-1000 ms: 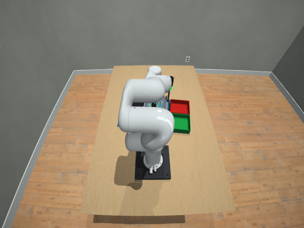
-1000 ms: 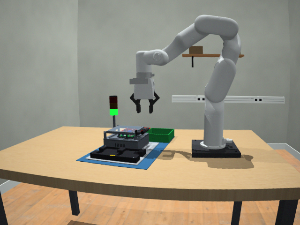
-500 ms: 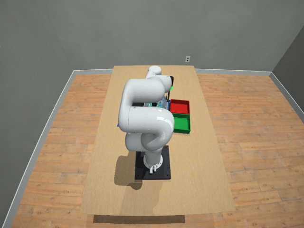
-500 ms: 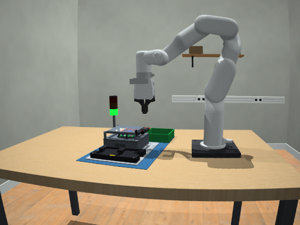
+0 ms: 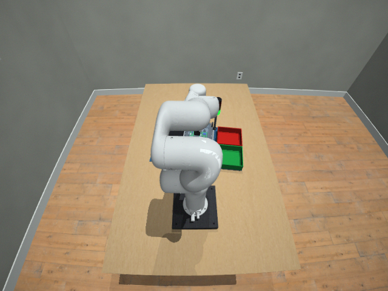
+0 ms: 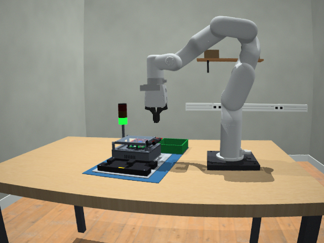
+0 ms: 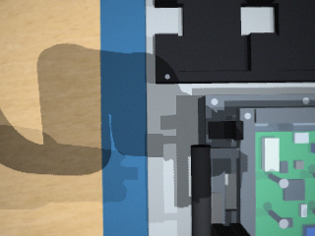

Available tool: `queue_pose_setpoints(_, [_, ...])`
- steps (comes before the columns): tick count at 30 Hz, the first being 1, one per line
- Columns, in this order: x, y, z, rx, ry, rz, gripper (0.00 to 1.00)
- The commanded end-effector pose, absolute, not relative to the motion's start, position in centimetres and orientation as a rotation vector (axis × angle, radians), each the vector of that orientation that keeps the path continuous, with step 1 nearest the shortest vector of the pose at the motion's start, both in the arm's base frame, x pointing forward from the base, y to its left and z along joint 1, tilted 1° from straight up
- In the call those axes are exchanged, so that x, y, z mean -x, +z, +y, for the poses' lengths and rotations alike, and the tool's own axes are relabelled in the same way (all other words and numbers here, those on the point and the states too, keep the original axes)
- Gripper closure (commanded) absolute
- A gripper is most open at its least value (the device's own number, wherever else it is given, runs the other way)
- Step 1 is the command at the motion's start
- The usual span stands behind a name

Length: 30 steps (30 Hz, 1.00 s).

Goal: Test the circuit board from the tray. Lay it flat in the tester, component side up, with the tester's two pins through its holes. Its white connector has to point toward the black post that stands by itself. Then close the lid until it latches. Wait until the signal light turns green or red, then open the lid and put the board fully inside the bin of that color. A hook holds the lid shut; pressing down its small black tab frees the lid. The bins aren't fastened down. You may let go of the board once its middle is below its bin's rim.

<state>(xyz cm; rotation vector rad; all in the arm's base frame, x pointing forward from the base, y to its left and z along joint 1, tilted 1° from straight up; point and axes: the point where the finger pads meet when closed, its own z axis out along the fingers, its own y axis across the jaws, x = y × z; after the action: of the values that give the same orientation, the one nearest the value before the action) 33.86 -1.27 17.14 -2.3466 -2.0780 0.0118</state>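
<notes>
On the wooden surface (image 5: pixel 250 237) (image 6: pixel 209 191) (image 7: pixel 49 25), the black tray (image 5: pixel 177 133) (image 6: pixel 122 169) (image 7: pixel 207 59) sits at the near end of the blue mat (image 6: pixel 157 178) (image 7: pixel 123 25), with the arm's black base (image 5: pixel 177 224) (image 6: pixel 210 166) off to the right. Just beyond the tray is the tester (image 6: pixel 135 154) (image 7: pixel 214 101), its clear lid (image 6: pixel 141 137) down over the green circuit board (image 5: pixel 205 133) (image 6: pixel 138 146) (image 7: pixel 290 167); I can't tell if it's latched. Above hang the fingers (image 6: pixel 156 121), fully shut, gripping nothing. Farther, to the right, stands the green bin (image 5: pixel 233 167) (image 6: pixel 173 148), adjoining the red bin (image 5: pixel 241 137). At far left, the signal light (image 5: pixel 219 111) (image 6: pixel 122 120) glows green

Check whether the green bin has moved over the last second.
No, the green bin has not visibly moved; it sits at the same place against the red bin.
</notes>
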Motion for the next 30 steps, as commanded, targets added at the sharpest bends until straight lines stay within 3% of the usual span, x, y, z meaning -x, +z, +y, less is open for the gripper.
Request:
queue_pose_setpoints(1, [-33.97, 17.26, -1.28, 2.349, 0.008, -2.08, 1.0])
queue_pose_setpoints(30, [-33.97, 18.23, -1.29, 2.348, 0.008, -2.08, 1.0])
